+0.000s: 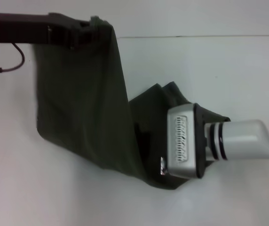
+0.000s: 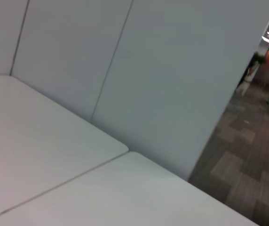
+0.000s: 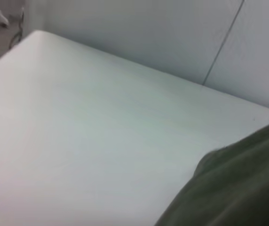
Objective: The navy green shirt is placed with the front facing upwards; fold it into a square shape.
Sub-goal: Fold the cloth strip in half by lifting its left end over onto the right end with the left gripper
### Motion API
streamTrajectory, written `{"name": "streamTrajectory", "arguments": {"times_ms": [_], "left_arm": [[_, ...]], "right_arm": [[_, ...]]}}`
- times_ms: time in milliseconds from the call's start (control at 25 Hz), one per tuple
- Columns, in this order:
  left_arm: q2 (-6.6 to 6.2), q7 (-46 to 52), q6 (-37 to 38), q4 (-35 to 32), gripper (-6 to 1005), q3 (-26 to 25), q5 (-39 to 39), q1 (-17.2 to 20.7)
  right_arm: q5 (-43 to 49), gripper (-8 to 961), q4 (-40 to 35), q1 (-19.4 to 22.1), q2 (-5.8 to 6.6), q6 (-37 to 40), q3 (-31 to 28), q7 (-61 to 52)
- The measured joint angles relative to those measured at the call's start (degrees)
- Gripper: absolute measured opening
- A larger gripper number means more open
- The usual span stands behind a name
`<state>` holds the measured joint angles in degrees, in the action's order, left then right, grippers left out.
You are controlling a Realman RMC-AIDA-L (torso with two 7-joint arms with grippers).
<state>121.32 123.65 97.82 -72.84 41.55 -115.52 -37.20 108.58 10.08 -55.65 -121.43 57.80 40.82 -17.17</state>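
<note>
The left claw (image 1: 93, 24) pinches a far-left edge of the navy green shirt (image 1: 83, 108), which hangs over the white counter (image 1: 219, 70). The right claw (image 1: 165, 169) covers its near-right end; its grip cannot be told.

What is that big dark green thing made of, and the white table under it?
The dark olive-green shirt looks like soft matte cloth, probably cotton: it hangs limp and creases into folds where the left claw lifts it and near the right claw. The white table looks hard and smooth, maybe laminate or painted board, with a thin seam line and a faint sheen.
</note>
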Motion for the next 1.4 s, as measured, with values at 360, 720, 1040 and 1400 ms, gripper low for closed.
{"name": "streamTrajectory", "arguments": {"times_ms": [360, 720, 1040, 1400], "left_arm": [[0.3, -0.6, -0.8, 1.9, 15, 0.5, -0.2, 0.1], [1.86, 0.5, -5.0, 3.1, 15, 7.0, -0.2, -0.5], [3.0, 3.4, -15.2, 3.7, 37, 20.9, 1.3, -1.1], [3.31, 4.2, -27.2, 7.7, 77, 43.0, 3.1, -0.9]], "right_arm": [[0.3, 0, -26.3, 20.3, 1.93, 21.5, -1.8, -16.9], [0.3, 0, -48.4, 38.8, 5.7, 39.4, -8.5, -34.4], [1.3, 0, -49.0, 43.3, 7.38, 43.2, -13.5, -35.6], [4.5, 0, -49.2, 43.3, 7.78, 43.5, -18.2, -37.1]]}}
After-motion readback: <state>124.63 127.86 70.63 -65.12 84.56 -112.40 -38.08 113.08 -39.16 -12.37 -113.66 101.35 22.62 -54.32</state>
